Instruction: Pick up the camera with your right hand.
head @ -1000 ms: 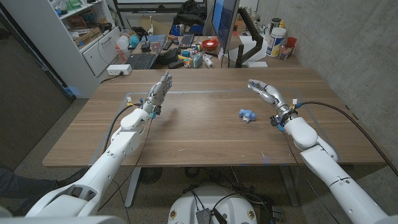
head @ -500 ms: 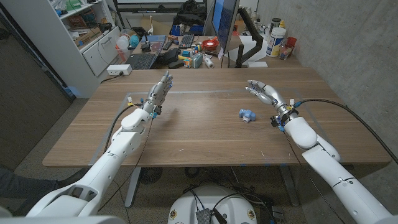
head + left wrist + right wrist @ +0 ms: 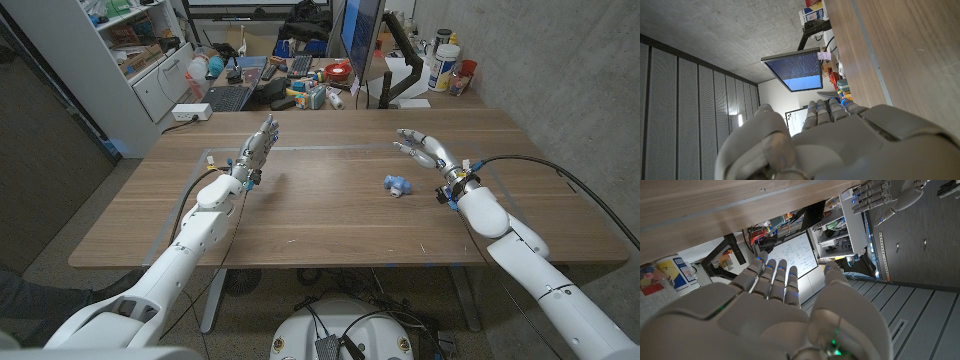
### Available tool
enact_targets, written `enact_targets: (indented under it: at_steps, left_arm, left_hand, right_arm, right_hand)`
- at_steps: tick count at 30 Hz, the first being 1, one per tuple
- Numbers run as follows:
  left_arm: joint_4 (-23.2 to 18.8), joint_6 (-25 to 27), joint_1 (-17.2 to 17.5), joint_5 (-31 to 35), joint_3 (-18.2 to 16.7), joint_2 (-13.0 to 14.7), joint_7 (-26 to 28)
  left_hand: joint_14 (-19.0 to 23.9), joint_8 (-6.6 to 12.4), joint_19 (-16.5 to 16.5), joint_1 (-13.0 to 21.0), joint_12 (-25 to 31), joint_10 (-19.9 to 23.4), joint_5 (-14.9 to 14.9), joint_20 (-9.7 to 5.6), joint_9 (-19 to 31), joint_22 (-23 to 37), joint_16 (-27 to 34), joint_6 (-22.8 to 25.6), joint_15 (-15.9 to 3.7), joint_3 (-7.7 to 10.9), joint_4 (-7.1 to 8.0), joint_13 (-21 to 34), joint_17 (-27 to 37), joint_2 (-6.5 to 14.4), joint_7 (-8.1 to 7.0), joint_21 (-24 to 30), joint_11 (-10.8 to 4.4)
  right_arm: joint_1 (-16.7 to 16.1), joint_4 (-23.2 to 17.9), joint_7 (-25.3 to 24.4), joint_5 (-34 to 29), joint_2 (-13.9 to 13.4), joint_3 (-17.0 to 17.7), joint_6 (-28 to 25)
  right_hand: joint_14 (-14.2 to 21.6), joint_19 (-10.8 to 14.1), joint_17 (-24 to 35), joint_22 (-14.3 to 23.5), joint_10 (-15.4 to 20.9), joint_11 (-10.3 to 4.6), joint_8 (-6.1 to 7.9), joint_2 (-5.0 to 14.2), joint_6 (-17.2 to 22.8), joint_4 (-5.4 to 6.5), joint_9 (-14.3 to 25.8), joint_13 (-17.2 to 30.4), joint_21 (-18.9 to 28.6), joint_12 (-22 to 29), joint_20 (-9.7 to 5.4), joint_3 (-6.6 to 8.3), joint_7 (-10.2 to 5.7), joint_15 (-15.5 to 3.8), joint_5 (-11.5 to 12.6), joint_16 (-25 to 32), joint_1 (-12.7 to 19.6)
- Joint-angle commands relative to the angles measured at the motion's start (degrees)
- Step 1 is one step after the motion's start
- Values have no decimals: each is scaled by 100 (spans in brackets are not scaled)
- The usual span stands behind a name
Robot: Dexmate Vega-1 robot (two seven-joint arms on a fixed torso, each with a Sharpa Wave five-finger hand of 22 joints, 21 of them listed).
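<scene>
Wooden table (image 3: 300, 215), with small blue camera (image 3: 397, 185) lying right of centre. Right hand (image 3: 422, 148) just beyond camera, apart from it, fingers spread, grasping nothing. Left hand (image 3: 256, 150) raised over far left, fingers straight, likewise empty

We see a counter (image 3: 320, 215) of brown wood grain with a smooth, matt finish. On it, the camera (image 3: 397, 185) looks like blue and white plastic, too small for us to judge its sheen. Beside the camera, the right hand (image 3: 424, 148) shows smooth, pale grey plastic shells with a soft gloss; the left hand (image 3: 257, 147), well apart from the camera, looks alike. Right of the counter, we see a rough, matt concrete wall (image 3: 560, 70).
</scene>
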Motion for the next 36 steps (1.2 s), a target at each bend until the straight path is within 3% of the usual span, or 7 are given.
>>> enact_targets:
  at_steps: [1,10,19,36]
  left_arm:
    - [20,40,-26,1,24,-47,33]
    - [19,52,-28,3,32,-51,30]
    - [38,55,-22,-6,34,-44,-1]
    - [57,34,-70,6,31,-51,-3]
  left_hand:
    - [29,19,-11,40,31,30,17,21,16,33,15,30,25,3,30,27,16,15,7,31,-14]
    - [31,18,-13,40,32,33,16,22,16,33,15,33,33,4,30,27,16,16,1,31,-8]
    - [33,16,-19,39,28,27,16,30,16,34,16,34,33,5,31,28,16,16,-8,29,-25]
    - [30,15,-27,36,28,28,15,85,16,35,14,38,23,6,33,28,17,18,-7,28,-30]
  right_arm:
    - [-39,-147,-172,-577,-149,-66,-159]
    - [-155,-409,-233,-1073,-305,-97,-425]
    - [-232,-588,-107,-1165,-403,-71,-551]
    - [-312,-1022,329,-1497,-622,-146,-984]
  right_hand:
    - [33,50,12,17,27,-27,9,8,-10,-26,11,21,1,1,11,31,-33,-20,49,16,50]
    - [34,50,14,17,27,-43,0,3,-32,-22,12,21,-1,-1,2,37,-52,-31,55,14,60]
    - [67,40,16,18,23,-64,-8,-8,-55,-19,12,22,-6,-4,30,40,-72,-29,61,24,67]
    - [62,48,10,19,-102,-96,-56,-62,-227,-36,15,26,-7,-55,272,56,-157,72,76,6,125]
